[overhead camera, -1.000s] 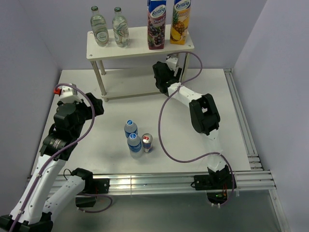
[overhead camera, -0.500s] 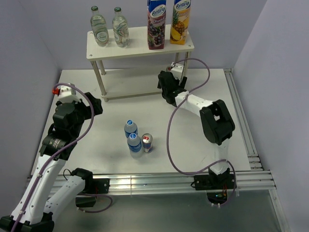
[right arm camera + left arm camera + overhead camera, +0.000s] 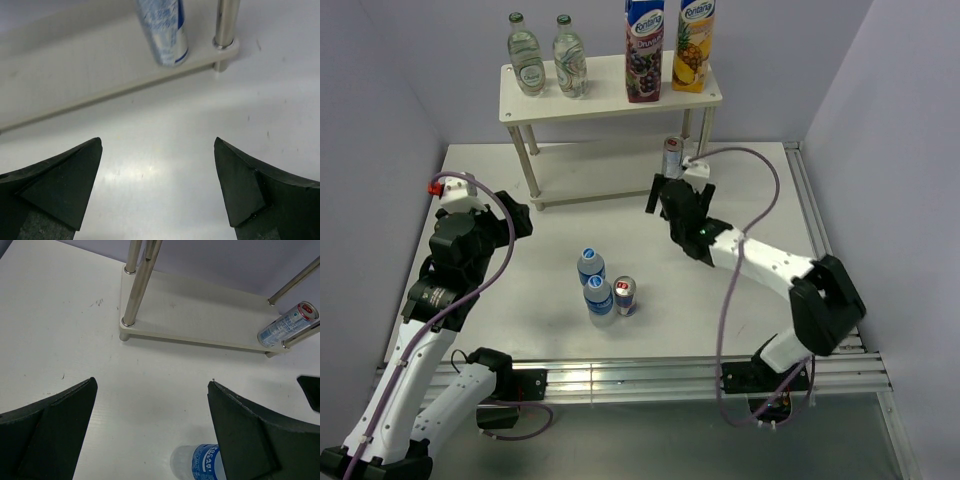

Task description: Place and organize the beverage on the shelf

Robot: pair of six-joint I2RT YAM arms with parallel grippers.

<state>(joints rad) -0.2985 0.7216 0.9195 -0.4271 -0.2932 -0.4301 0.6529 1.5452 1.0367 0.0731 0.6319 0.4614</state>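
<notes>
On shelf [image 3: 605, 95]: glass bottles [image 3: 527, 58], cartons [image 3: 645, 55] up top; can [image 3: 672, 155] below, at 3 o'clock. Outstanding at 6 o'clock: water bottles [image 3: 591, 268], second can [image 3: 625, 296]. Left gripper [image 3: 152, 405], right gripper [image 3: 157, 165] spread, empty.

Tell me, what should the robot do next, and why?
Probably swing the right end effector over to the table can. That end effector is open and empty. One can already stands on the lower board of the shelf. The table can and two bottles are not yet shelved, and the table can sits on the right arm's side.
</notes>
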